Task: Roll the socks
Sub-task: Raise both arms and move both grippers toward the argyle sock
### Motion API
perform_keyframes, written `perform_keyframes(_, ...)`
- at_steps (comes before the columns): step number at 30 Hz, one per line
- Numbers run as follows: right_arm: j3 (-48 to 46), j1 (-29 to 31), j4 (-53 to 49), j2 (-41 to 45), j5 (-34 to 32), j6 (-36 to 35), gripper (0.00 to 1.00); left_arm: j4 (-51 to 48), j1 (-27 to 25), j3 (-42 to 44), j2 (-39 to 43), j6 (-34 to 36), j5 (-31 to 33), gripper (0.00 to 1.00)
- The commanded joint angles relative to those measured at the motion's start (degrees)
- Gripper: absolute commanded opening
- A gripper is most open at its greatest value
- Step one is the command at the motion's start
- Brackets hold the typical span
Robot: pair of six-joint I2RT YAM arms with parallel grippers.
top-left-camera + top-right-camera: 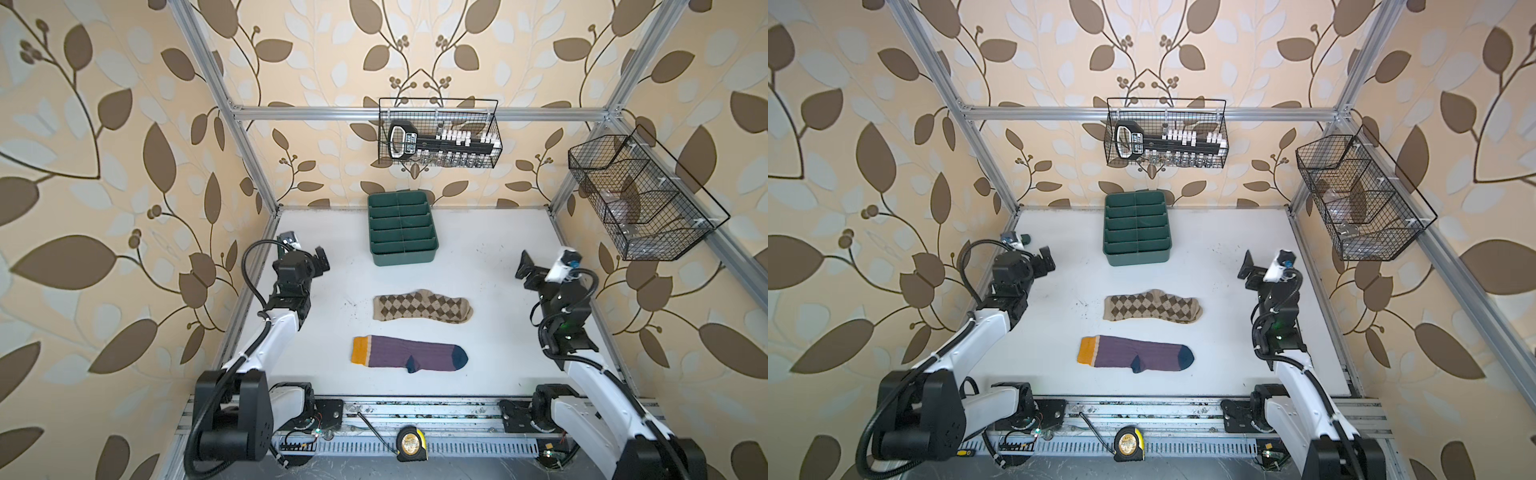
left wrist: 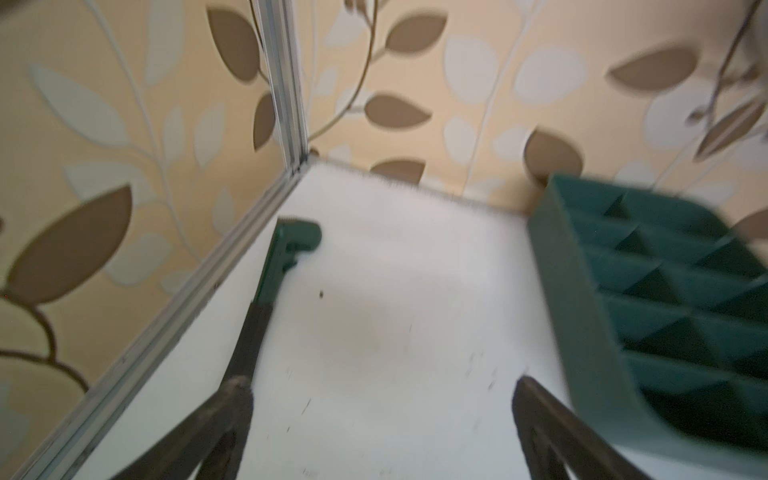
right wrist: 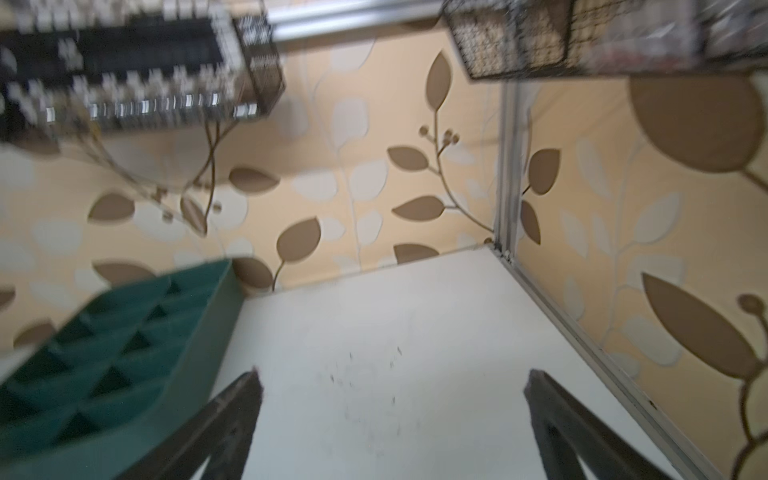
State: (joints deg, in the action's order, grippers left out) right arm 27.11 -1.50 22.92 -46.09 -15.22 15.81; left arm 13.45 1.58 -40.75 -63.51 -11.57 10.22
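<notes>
Beige knit sock with brown diamonds point(image 1: 423, 306) and purple ribbed sock with yellow cuff point(image 1: 409, 353) lie flat on the white table point(image 1: 490, 340), well apart from the left gripper point(image 2: 382, 386) and right gripper point(image 3: 395, 374). Both jaws are wide and hold nothing.

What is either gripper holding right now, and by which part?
Nothing is held. The left gripper and right gripper are both open and empty; the argyle sock and the purple sock lie untouched on the table.
</notes>
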Motion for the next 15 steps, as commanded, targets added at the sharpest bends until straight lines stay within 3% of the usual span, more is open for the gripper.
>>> perform_keyframes(1,9.70,-1.85,-26.56,1.54,-13.11,18.94,1.00,-12.96,0.43,-7.07,2.58,-17.95,-1.77,0.99)
perform_keyframes(3,12.27,-2.76,-27.09,1.42,-6.70,16.84,1.00,-19.29,0.44,-10.01,3.47,-27.22,-3.73,0.99)
perform_keyframes(6,12.58,-2.81,-27.85,2.00,1.60,19.85,1.00,-14.13,0.22,-6.76,7.46,-31.77,-14.32,0.99)
perform_keyframes(7,13.39,-2.68,-28.34,1.80,5.00,17.96,1.00,-11.32,-0.18,-4.77,9.08,-33.11,-16.82,0.99)
perform_keyframes(9,16.20,-0.99,-30.30,0.49,10.38,12.46,1.00,-9.85,-2.82,-3.32,10.44,-30.94,-18.64,0.99)
perform_keyframes(12,20.79,4.05,-36.47,-0.92,5.07,8.82,1.00,-22.98,-9.80,-9.75,9.17,-20.60,-17.54,0.99)
perform_keyframes(15,21.35,4.51,-38.45,-1.02,9.13,9.52,1.00,-33.10,-14.75,-14.69,6.82,-15.00,-15.58,0.98)
